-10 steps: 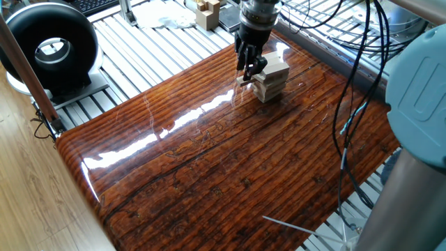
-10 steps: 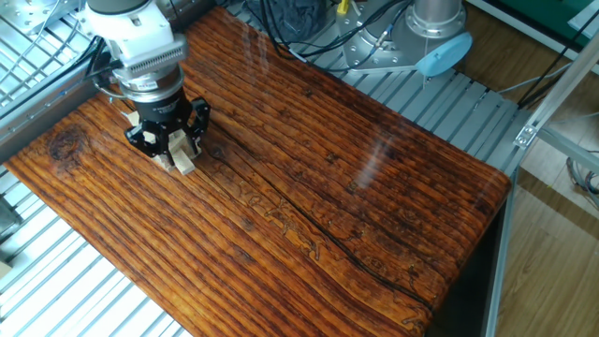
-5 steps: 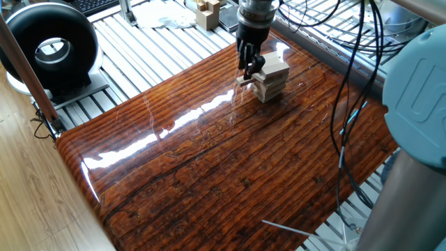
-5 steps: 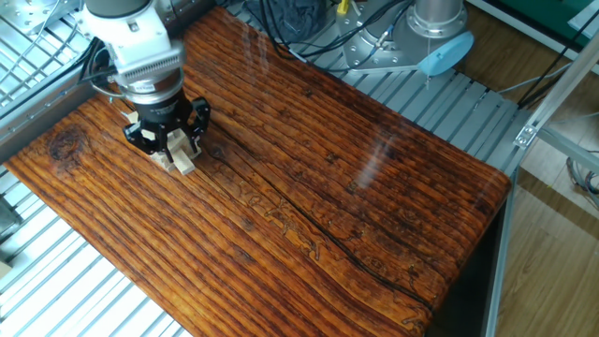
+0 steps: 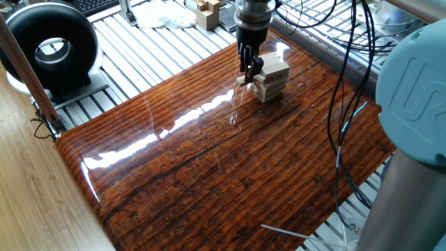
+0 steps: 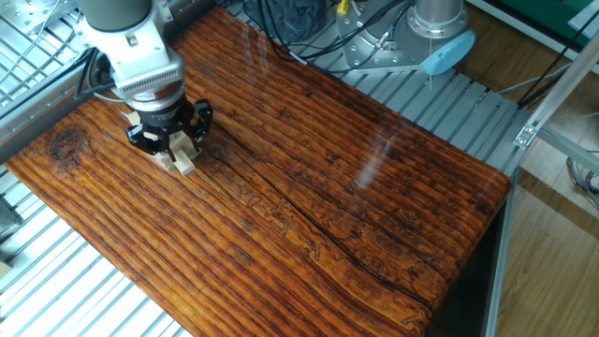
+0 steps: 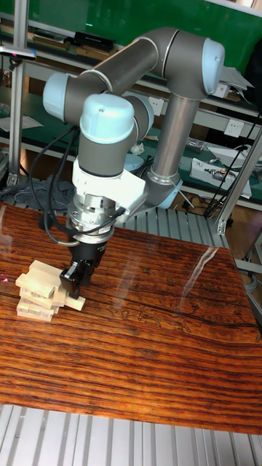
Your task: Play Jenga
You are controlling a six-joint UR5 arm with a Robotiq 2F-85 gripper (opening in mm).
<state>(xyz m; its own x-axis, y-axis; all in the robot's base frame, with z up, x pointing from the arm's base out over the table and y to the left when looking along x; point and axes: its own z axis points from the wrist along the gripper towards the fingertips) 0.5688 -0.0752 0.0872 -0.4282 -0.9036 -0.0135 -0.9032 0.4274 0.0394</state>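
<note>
Where the two dark fingers of the gripper [image 7: 75, 279] come down beside the Jenga tower [image 5: 271, 78], they stand close together around the near end of a protruding block [image 7: 76, 301], which sticks out of an upper layer toward the open table. Whether the pads actually pinch this block cannot be told: the one fixed view shows the fingertips level with the tower's side, the other fixed view hides the contact beneath the wrist, and the tall fixed view shows only that finger and block overlap.

Tower: a short stack of pale wooden blocks in crosswise layers, standing near the far corner of the glossy wooden table [image 5: 209, 160]. Its top block [image 7: 39, 279] sits skewed across the layer below, and the layers are not squarely aligned. The stack is upright.

Progress, as judged from these views: one block is partly out of its layer but not free, so the extraction step appears to be in hand. Pulling it clear and setting it on top remain to be done.

Beyond the table edge, a separate cluster of wooden pieces [image 5: 207, 12] rests on the slatted bench, well apart from the tower.
</note>
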